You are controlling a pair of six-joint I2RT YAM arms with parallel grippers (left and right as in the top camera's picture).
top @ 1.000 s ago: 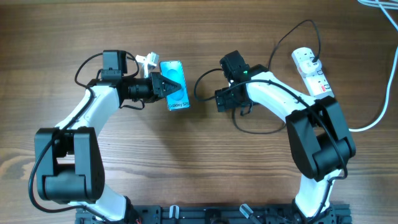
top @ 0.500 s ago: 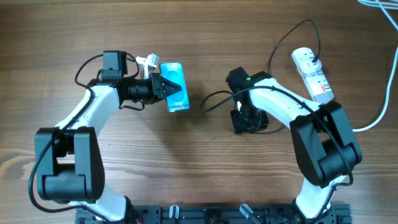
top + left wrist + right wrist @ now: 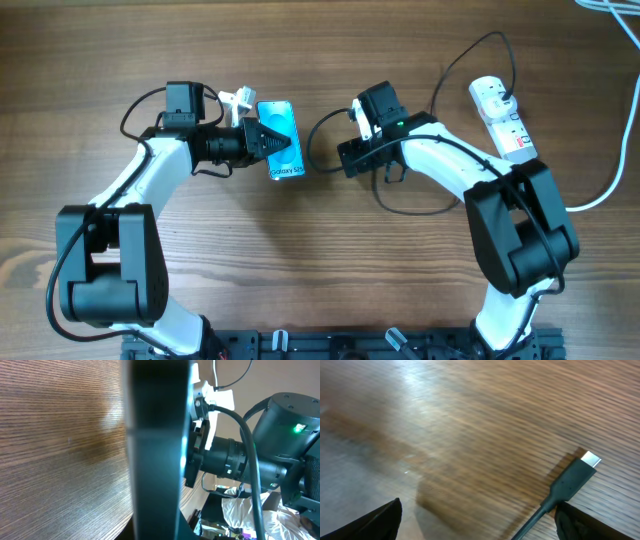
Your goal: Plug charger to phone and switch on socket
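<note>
Two grippers: left gripper point(image 3: 272, 143) clamps the phone point(image 3: 286, 162); right gripper point(image 3: 346, 160), jaws wide apart beside the charger plug point(image 3: 572, 480), has swung back toward the phone.

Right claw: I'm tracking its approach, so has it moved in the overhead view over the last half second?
Yes. Against the socket, the right claw went left and toward the far edge, ending nearer the phone.

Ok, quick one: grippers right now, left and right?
Left gripper: shut on the phone.
Right gripper: open; the charger plug sits near one finger, not gripped.
</note>
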